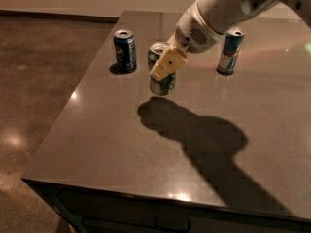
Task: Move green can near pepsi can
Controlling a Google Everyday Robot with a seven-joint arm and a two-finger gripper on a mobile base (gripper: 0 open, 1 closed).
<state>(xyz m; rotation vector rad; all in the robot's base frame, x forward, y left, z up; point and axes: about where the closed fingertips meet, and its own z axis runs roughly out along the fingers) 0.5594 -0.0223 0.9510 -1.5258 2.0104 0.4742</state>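
Note:
The green can (162, 83) has a green body and a silver top. It is held upright above the dark table (121, 140), a little right of the pepsi can. My gripper (165, 62) comes in from the upper right and is shut on the green can; a tan finger (167, 63) covers its upper front. The pepsi can (125, 51) is dark blue with a round logo and stands upright near the table's left edge.
A slim blue-and-silver can (230, 51) stands upright at the back right of the table. The arm's shadow (204, 140) falls across the table's middle. The table's left edge (68, 101) drops to a glossy floor.

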